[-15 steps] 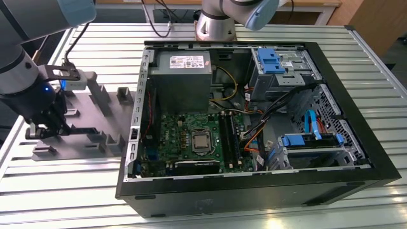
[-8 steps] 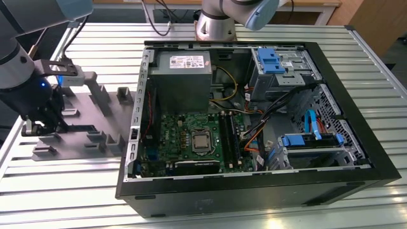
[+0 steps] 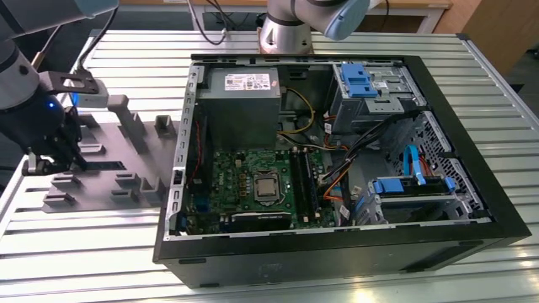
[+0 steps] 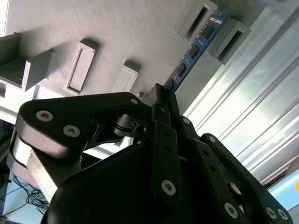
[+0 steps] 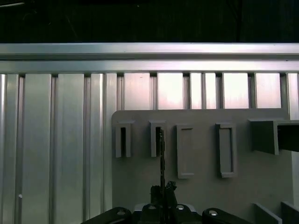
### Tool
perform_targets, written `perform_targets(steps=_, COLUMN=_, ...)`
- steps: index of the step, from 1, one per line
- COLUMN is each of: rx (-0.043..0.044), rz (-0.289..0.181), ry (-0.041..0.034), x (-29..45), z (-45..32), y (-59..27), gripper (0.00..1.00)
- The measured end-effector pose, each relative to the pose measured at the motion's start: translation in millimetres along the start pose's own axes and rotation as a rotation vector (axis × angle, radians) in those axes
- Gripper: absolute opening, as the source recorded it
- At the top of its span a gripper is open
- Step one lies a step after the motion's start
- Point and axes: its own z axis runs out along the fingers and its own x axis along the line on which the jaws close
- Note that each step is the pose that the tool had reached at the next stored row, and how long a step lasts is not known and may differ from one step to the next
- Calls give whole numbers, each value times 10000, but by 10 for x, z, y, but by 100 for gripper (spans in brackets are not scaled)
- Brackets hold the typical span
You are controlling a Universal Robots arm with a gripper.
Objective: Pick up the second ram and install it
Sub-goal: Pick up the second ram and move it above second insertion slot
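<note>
At the exterior view's left the arm (image 3: 25,95) comes down from the 11 o'clock corner with its wrist turned downward. The gripper (image 3: 42,165) hangs low over the grey holder plate (image 3: 97,148) on the ribbed counter (image 3: 84,240). In the second wrist view the fingers (image 4: 163,135) are clenched on the near end of the second ram (image 4: 192,50), which stands on its thin edge. Its long axis runs straight out from the fingertips, and its far end reaches the slotted blocks (image 4: 201,21) on the plate; whether it sits in a slot I cannot tell. At 3 o'clock from the plate lies the open computer case (image 3: 337,252), with the motherboard (image 3: 252,177) facing up.
</note>
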Motion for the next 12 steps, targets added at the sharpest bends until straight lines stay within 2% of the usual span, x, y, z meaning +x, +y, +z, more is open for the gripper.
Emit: perform_targets(steps=12, rx=-1, rz=-1, ry=-29, x=-2, z=-110, y=3, gripper=14)
